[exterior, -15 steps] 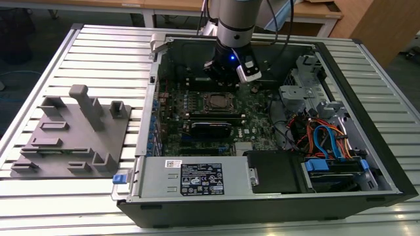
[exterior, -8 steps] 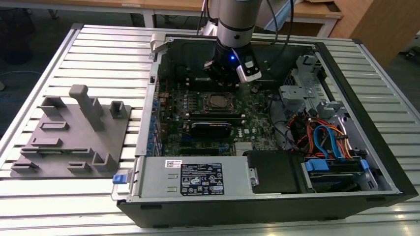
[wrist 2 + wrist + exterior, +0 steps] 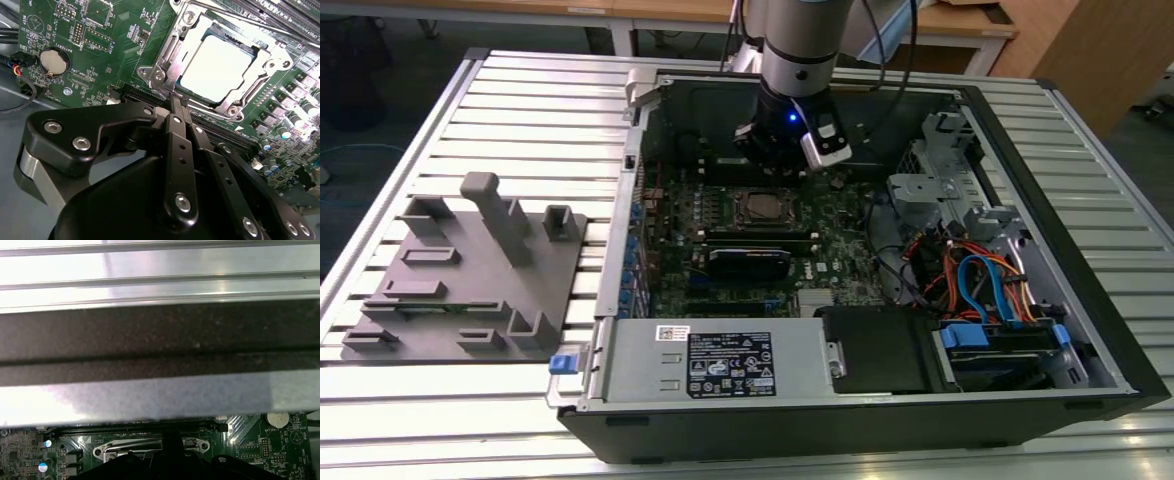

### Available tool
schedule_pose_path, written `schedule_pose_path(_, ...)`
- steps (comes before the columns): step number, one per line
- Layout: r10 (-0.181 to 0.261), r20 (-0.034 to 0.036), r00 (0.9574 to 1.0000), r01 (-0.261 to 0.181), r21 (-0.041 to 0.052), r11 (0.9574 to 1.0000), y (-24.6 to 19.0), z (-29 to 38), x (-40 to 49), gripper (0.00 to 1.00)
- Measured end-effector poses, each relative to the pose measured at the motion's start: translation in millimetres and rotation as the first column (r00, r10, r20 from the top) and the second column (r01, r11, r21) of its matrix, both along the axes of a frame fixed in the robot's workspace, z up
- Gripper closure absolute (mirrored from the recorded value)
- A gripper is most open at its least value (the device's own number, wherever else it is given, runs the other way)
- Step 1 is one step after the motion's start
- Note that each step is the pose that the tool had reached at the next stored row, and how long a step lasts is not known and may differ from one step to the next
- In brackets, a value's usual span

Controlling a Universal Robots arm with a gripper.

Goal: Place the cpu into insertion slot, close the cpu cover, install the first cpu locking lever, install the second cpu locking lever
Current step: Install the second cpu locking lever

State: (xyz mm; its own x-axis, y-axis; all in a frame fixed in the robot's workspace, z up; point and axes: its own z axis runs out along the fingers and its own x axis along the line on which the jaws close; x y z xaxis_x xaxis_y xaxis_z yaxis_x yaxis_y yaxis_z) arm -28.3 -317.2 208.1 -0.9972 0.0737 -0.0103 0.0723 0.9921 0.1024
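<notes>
Two steps look done: the cpu (image 3: 215,62) sits flat in the insertion slot (image 3: 757,206) on the green motherboard (image 3: 115,45), and the cpu cover (image 3: 167,52) lies closed around it, its window framing the silver lid. Whether either locking lever is latched I cannot tell. The gripper (image 3: 176,99) reaches down into the open computer case (image 3: 1067,150), its fingers pressed narrowly together, holding nothing, tips at the cover's near edge beside a corner screw.
</notes>
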Motion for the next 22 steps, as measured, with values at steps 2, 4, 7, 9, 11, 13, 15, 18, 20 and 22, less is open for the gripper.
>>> schedule_pose_path(2, 0.0, -0.0001, 1.0, 0.0, 0.0001, 1.0, -2.2, 0.0, 0.0, 0.9)
schedule_pose_path(4, 0.0, -0.0002, 1.0, 0.0, -0.0001, 1.0, -2.2, 0.0, 0.0, 0.9)
schedule_pose_path(7, 0.0, -0.0001, 1.0, 0.0, -0.0001, 1.0, -2.4, -0.1, 0.0, 0.9)
schedule_pose_path(9, 0.0, -0.0001, 1.0, 0.0, 0.0, 1.0, -2.4, -0.1, 0.0, 0.9)
schedule_pose_path(11, 0.0, -0.0003, 1.0, 0.0, -0.0004, 1.0, -2.6, 0.3, 0.0, 0.9)
schedule_pose_path(13, 0.0, -0.0001, 1.0, 0.0, -0.0001, 1.0, -2.5, 2.4, 0.0, 0.9)
schedule_pose_path(15, 0.0, -0.0001, 1.0, 0.0, 0.0001, 1.0, -2.5, 5.2, 0.0, 0.9)
schedule_pose_path(18, 0.0, -0.0001, 1.0, 0.0, -0.0001, 1.0, -2.5, 6.6, -0.1, 0.9)
schedule_pose_path(20, 0.0, -0.0001, 1.0, 0.0, 0.0001, 1.0, -2.5, 7.9, -0.1, 0.9)
schedule_pose_path(22, 0.0, -0.0001, 1.0, 0.0, 0.0, 1.0, -2.5, 9.5, -0.1, 0.9)
